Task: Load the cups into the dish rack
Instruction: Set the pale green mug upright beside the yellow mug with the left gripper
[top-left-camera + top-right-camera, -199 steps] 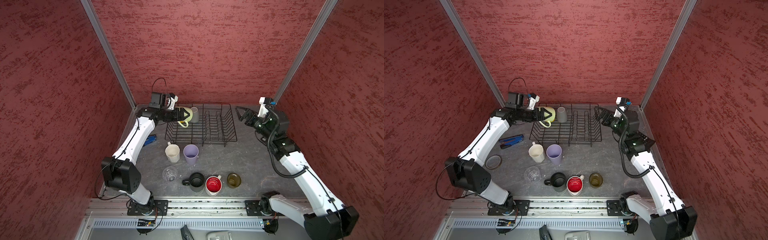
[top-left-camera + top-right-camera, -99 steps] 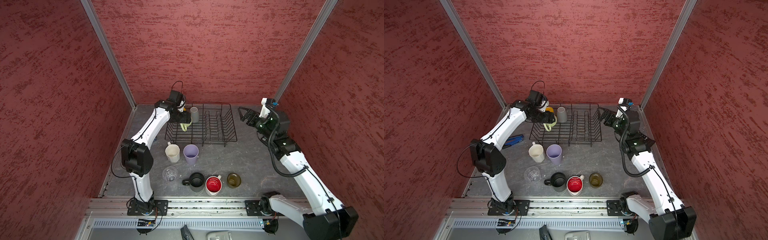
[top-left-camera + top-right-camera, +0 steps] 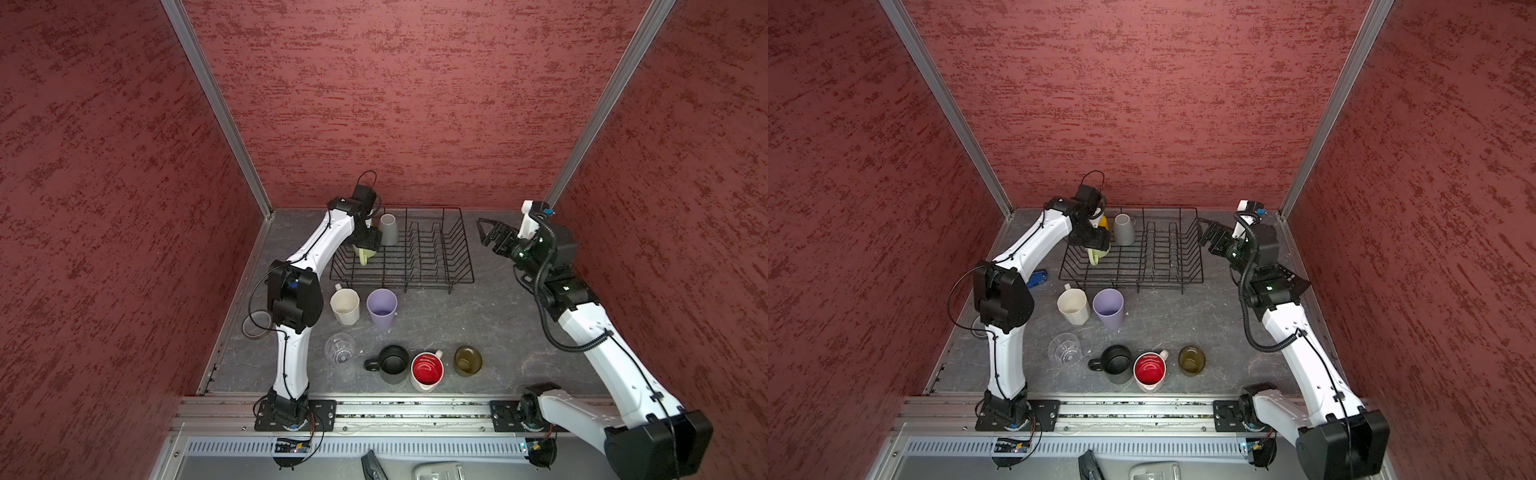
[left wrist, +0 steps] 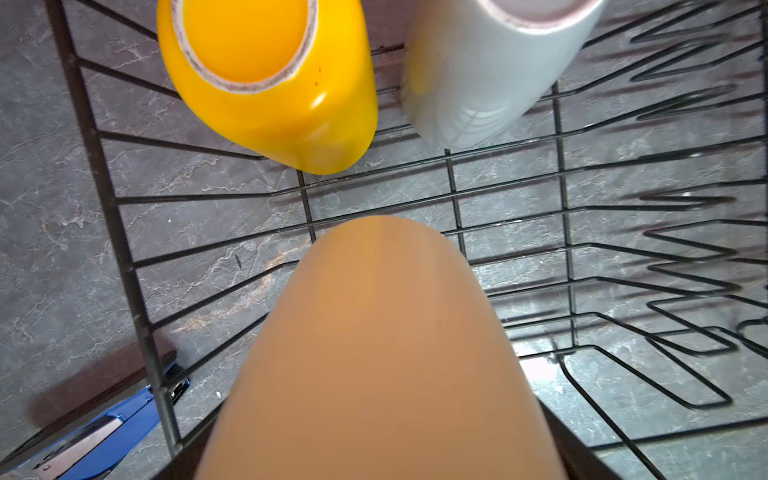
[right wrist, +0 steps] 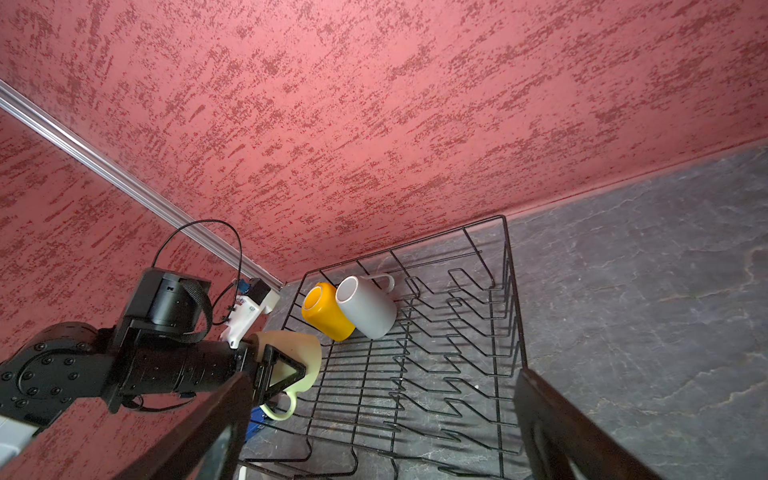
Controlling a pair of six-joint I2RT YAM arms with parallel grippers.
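- The dish rack [image 3: 424,257] stood at the far side of the grey table [image 3: 490,324], its row of upright prongs filling its middle and right part.
- The left gripper [image 5: 282,370] hung over the rack's left end. In the right wrist view we saw its fingers clamped on the body of the pale green mug [image 5: 291,349].
- The right gripper [image 3: 482,232] hovered just beside the rack's right end with its jaws spread wide and nothing between them.
- The pale green mug was off the wires in both top views, handle pointing down into the left end of the rack. It filled the left wrist view as a blur.
- The yellow mug [image 4: 270,83] and the grey mug [image 4: 478,75] sat bottom up in the rack's far left corner, side by side. We could not tell whether they touched.
- In front of the rack, on the table, we saw the white faceted mug [image 3: 345,306] and the lilac tumbler [image 3: 381,308] standing upright close together.
- Nearer the front edge stood a row: the clear glass [image 3: 340,349], the black mug [image 3: 392,363], the white red-inside mug [image 3: 427,371] touching it, and the olive-brown glass [image 3: 468,360].
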